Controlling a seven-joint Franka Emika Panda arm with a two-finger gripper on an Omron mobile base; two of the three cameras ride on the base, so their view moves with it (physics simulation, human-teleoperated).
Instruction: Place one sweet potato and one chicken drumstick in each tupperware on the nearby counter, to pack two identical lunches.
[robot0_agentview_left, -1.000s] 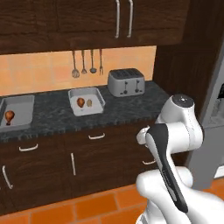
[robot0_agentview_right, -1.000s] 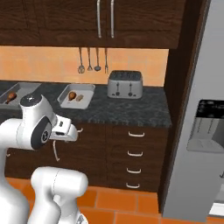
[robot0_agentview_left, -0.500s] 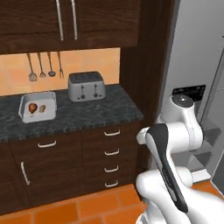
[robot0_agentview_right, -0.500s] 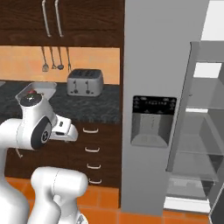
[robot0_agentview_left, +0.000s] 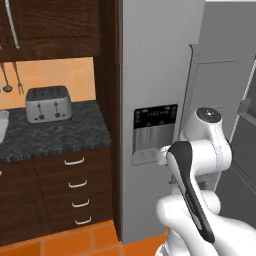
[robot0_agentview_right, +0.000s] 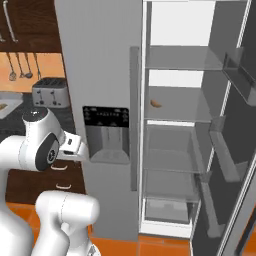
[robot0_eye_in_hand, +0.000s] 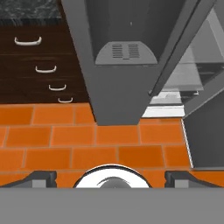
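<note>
My gripper (robot0_eye_in_hand: 111, 177) is open, its two dark fingertips (robot0_eye_in_hand: 41, 177) wide apart with nothing between them, and it points down at the orange tiled floor in front of the fridge. In the right base view the hand (robot0_agentview_right: 75, 147) sits folded in front of the fridge's dispenser door. A small orange-brown food item (robot0_agentview_right: 156, 103) lies on a shelf in the open fridge; I cannot tell whether it is a sweet potato or a chicken drumstick. The counter (robot0_agentview_left: 55, 135) runs off to the left. One white tupperware (robot0_agentview_right: 9, 101) shows at its left edge.
A silver toaster (robot0_agentview_left: 47, 103) stands on the counter beside the fridge. The grey fridge (robot0_agentview_right: 107, 75) has a dispenser panel (robot0_agentview_left: 155, 132) on its shut left door, while its right door (robot0_agentview_right: 235, 150) stands open over glass shelves. Dark drawers (robot0_eye_in_hand: 41, 65) sit under the counter.
The base has turned right, so the whole scene has slid left: the counter and tupperware have moved to the left edge and the open fridge has come into view. The gripper has stayed open.
</note>
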